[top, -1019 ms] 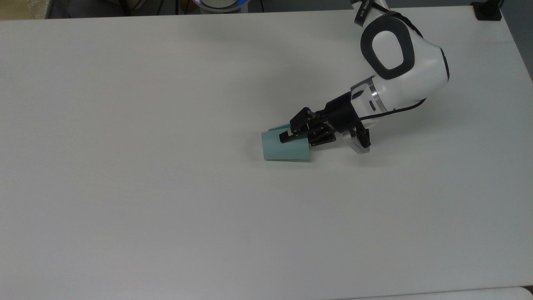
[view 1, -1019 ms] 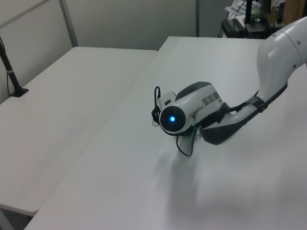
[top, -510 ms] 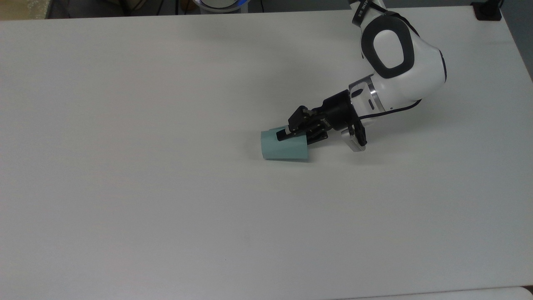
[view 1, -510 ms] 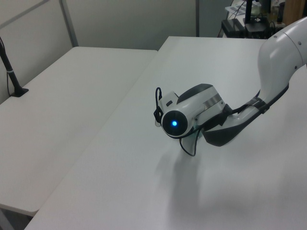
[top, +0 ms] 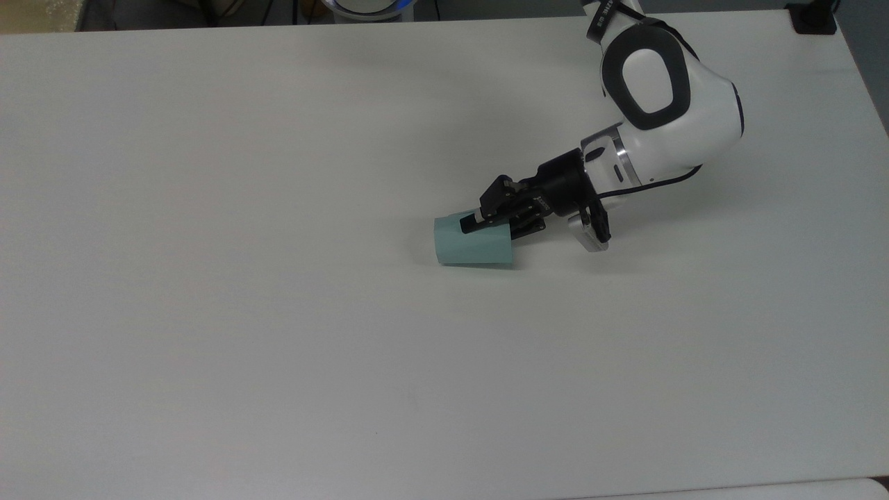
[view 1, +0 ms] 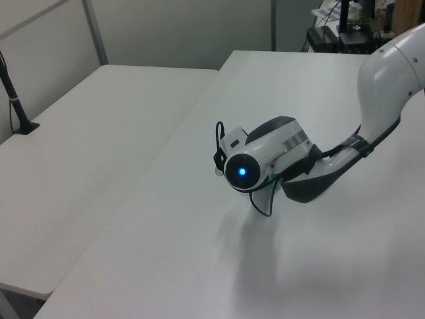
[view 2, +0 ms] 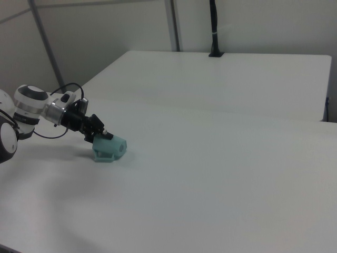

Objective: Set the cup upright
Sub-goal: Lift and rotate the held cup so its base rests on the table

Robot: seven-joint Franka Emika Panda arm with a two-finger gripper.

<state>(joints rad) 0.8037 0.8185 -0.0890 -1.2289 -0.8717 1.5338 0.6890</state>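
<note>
While the cup (top: 472, 243) lies on its side near the middle of the table (top: 208, 278), wide bare surface runs away from it toward the top view's left and down toward the near edge. In the top view its narrower end points left and its wider rim end points right, toward me. In the right view the cup (view 2: 109, 148) rests on the table (view 2: 221, 195) with its small handle down against the surface, and open white tabletop spreads across to the right view's right edge. A second table (view 2: 221, 74) stands behind, with a black post (view 2: 214, 26) rising from its far side.

My claw (top: 479, 223) is at the cup's rim end, one black finger lying along the top of the cup wall, the other lower and mostly hidden behind it; the fingers are narrow and pinch that wall. In the right view my claw (view 2: 103, 137) touches the cup from the right view's left.

My arm (top: 653, 104) comes in from the top view's upper right corner, bends at the white elbow, and the wrist slopes down and left, low over the table. In the left view my arm (view 1: 265, 159) hides the claw, a blue light glowing on the joint, with a sliver of cup (view 1: 271, 190) beneath it.
</note>
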